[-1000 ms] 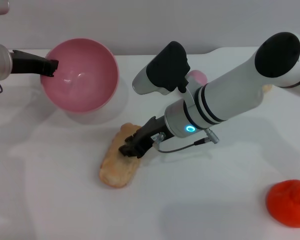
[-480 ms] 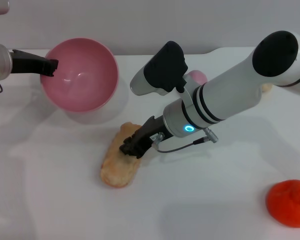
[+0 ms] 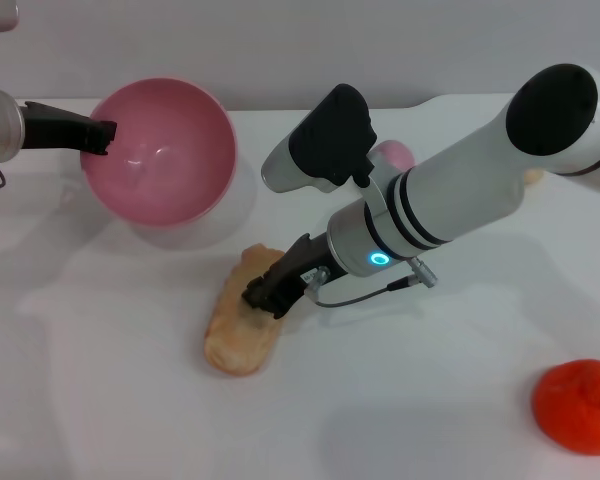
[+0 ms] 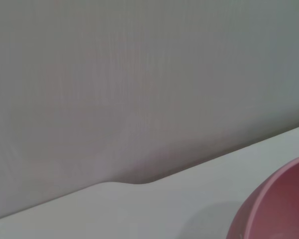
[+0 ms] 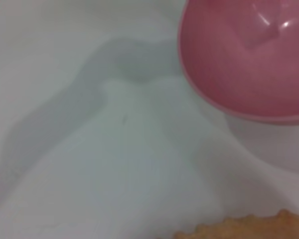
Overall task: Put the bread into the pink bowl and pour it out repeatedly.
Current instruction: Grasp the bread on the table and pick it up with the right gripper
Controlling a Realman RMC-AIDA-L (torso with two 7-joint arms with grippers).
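Observation:
The bread (image 3: 235, 325) lies on the white table with its plain tan side up; its edge also shows in the right wrist view (image 5: 249, 229). My right gripper (image 3: 265, 295) is shut on the top of the bread near its middle, low at the table. The pink bowl (image 3: 170, 150) is empty and tilted with its opening toward me, behind and left of the bread. It also shows in the left wrist view (image 4: 279, 209) and the right wrist view (image 5: 249, 59). My left gripper (image 3: 105, 135) is shut on the bowl's left rim.
A flat orange-red round thing (image 3: 580, 405) lies at the front right. A small pink toy (image 3: 395, 155) and a beige lump (image 3: 533, 177) sit behind my right arm. The table's back edge runs just behind the bowl.
My right gripper has closed further, and the bread has shifted slightly to the right. The bowl and left arm have not moved.

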